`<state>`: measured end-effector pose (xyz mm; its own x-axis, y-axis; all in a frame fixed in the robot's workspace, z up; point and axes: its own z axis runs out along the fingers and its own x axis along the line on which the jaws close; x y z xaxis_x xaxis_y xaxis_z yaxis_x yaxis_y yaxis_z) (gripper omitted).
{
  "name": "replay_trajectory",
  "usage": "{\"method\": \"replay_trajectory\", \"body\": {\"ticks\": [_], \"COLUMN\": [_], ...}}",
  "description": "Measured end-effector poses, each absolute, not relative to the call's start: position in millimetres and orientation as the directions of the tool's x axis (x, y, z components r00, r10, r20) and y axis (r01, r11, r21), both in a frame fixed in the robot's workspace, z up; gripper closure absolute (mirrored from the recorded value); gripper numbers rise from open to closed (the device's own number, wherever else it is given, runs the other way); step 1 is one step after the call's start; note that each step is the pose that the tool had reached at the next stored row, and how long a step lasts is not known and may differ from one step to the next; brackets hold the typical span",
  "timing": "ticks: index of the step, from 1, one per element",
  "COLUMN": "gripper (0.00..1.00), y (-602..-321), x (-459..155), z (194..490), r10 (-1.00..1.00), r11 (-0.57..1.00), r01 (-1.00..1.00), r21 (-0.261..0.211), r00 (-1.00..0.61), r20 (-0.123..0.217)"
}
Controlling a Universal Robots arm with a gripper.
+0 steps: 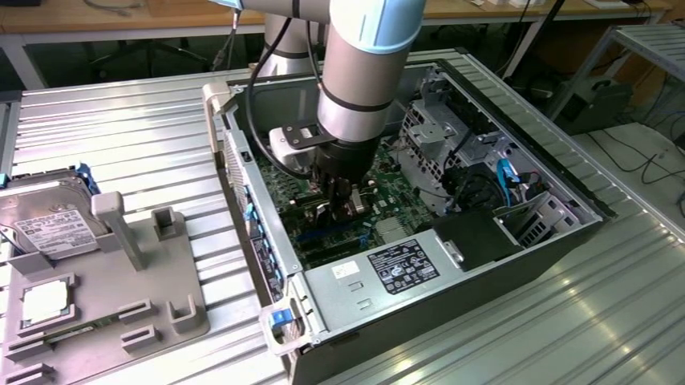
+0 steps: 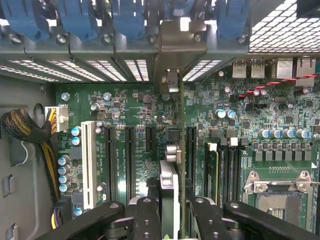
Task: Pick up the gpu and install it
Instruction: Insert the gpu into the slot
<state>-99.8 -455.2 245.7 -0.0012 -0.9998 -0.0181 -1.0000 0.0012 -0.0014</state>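
The gpu [image 2: 169, 181] stands edge-on between my fingers, showing its green board edge and pale cooler. Its silver end bracket [image 2: 172, 50] reaches the case's rear slot openings, under the blue clips. My gripper [image 2: 172, 202] is shut on the card from both sides, and its black fingers [image 2: 145, 215] frame it. The card hangs just over the black expansion slots [image 2: 129, 155] of the green motherboard [image 2: 125, 107]; I cannot tell whether it sits in a slot. In the exterior view my gripper [image 1: 340, 207] is down inside the open computer case [image 1: 557, 233], above the motherboard [image 1: 391, 204].
A white slot [image 2: 89, 165] and a yellow-black cable bundle [image 2: 25, 130] lie beside the card. The CPU socket [image 2: 277, 192] is on its other side. The power supply [image 1: 396, 269] and drive cage [image 1: 439, 136] crowd the case. A hard drive [image 1: 54, 220] and a CPU chip [image 1: 45, 303] rest on the grey fixture [image 1: 160, 313].
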Motion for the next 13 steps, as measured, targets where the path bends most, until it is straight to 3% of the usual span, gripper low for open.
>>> {"method": "replay_trajectory", "body": {"ticks": [13], "gripper": [0.72], "y": [-455.0], "x": [-97.6], "z": [245.7], "r10": [-1.0], "r11": [0.001], "r01": [-1.0], "r21": [-0.002], "r00": [-0.001], "r20": [-0.018]}}
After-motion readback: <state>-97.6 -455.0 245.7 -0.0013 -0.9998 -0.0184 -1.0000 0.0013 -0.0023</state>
